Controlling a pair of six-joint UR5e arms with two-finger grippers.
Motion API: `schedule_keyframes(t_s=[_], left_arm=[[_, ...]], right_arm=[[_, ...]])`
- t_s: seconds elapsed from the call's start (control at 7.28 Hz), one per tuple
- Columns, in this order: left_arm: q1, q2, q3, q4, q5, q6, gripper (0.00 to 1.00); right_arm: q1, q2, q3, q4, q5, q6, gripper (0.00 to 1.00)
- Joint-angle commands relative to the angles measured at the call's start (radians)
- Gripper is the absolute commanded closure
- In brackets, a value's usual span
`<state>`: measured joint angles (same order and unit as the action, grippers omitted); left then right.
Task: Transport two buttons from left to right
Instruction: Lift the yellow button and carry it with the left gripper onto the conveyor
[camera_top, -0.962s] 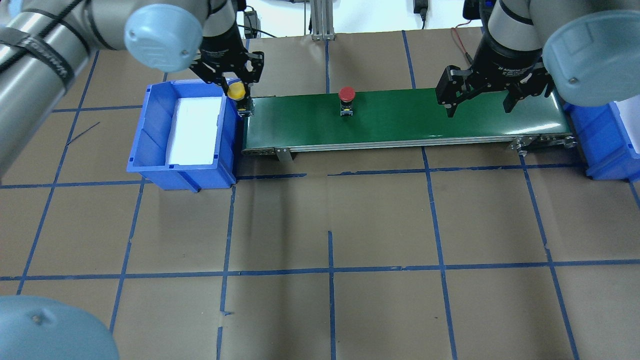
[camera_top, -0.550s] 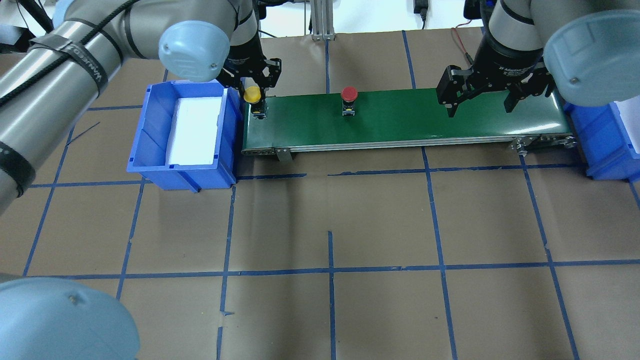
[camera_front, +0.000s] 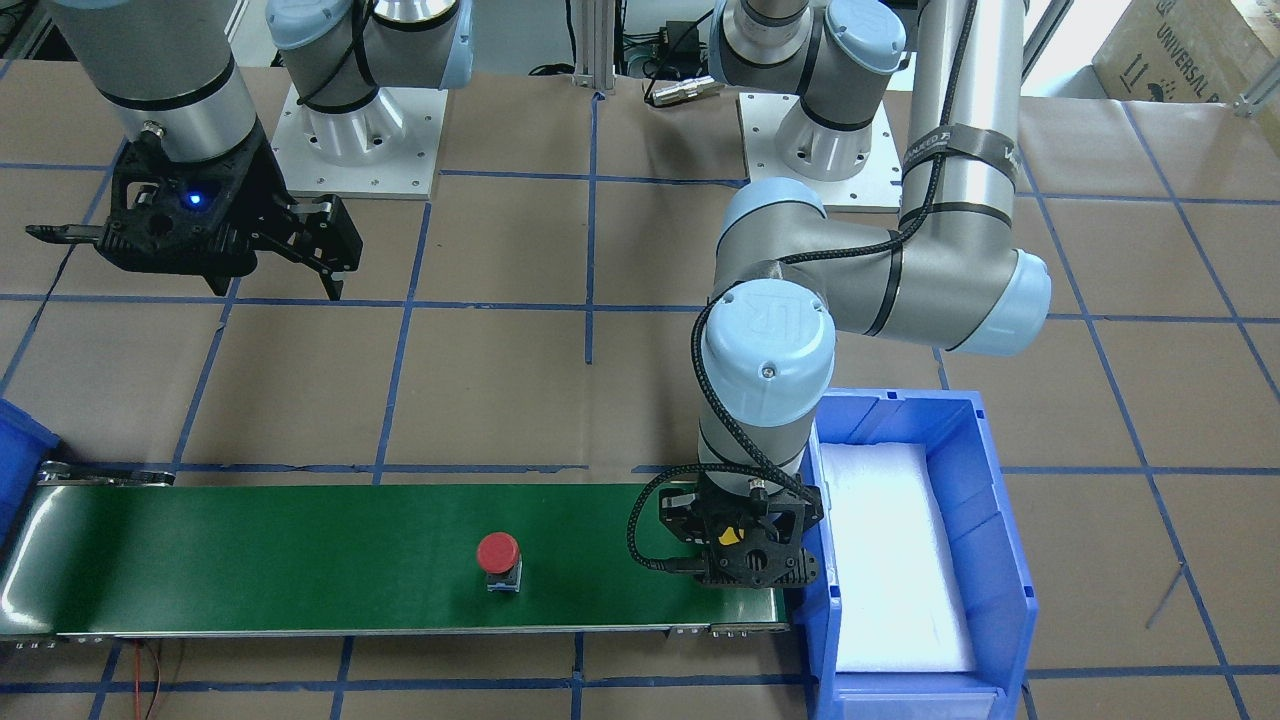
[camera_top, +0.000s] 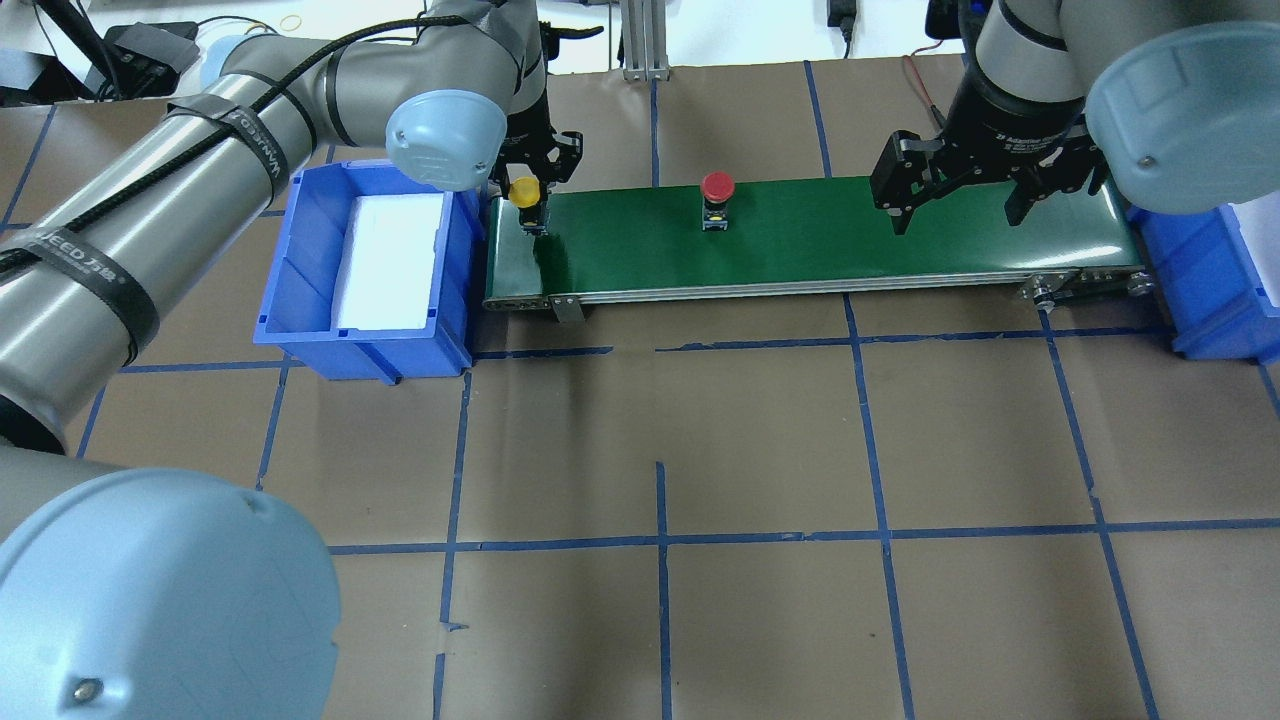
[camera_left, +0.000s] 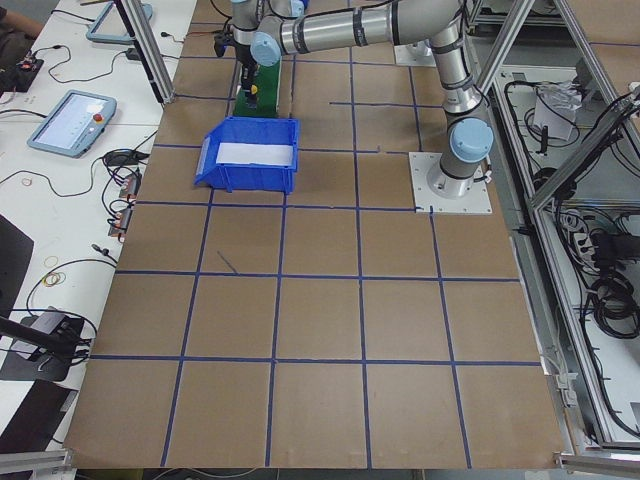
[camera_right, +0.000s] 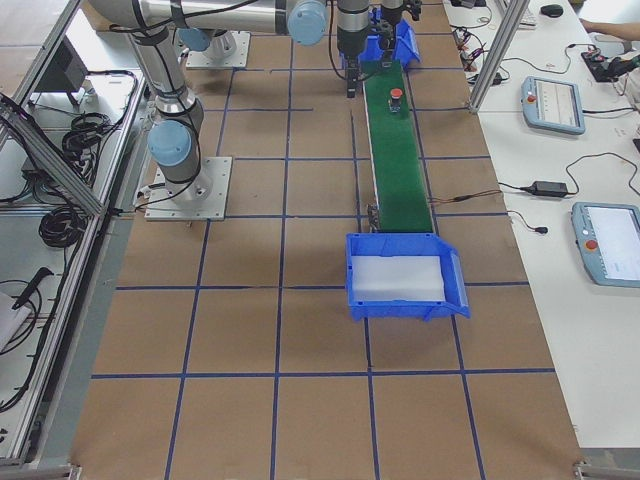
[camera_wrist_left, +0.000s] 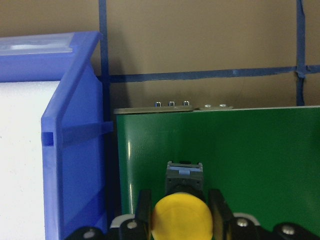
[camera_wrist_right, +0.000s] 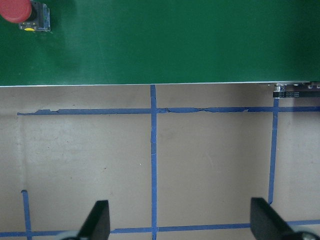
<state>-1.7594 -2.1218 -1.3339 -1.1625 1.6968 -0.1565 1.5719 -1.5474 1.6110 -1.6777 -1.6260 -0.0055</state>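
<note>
Placement underway: my left gripper (camera_top: 528, 205) pinches the yellow button (camera_wrist_left: 181, 220), seemingly just above the belt (camera_wrist_left: 250, 150) beneath; next, lower, release.

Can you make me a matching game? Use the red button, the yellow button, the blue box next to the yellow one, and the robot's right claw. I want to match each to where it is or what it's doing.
Things:
1. red button
2. yellow button
3. blue box
4. right gripper

Places or states:
A. between the fingers of the left gripper
B. open, holding nothing
C. standing alone on the green belt
D. holds only a white pad

Pairs: 1-C, 2-A, 3-D, 4-B
</note>
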Motion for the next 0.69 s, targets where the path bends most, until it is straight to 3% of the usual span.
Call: schedule_keyframes(t_s=[0.0,0.14,0.55], left_arm=[[0.0,-0.004,0.001,0.003,0.006,0.002,0.72],[0.0,-0.004,0.001,0.003,0.007,-0.009,0.01],[0.0,0.002,0.007,0.003,0.007,-0.003,0.0]], right_arm=[[0.003,0.001,0.0,-0.005,0.0,0.001,0.0],[0.003,0.001,0.0,-0.004,0.0,0.001,0.0],[-0.041,0.0,-0.029,-0.001,0.047,0.018,0.0]])
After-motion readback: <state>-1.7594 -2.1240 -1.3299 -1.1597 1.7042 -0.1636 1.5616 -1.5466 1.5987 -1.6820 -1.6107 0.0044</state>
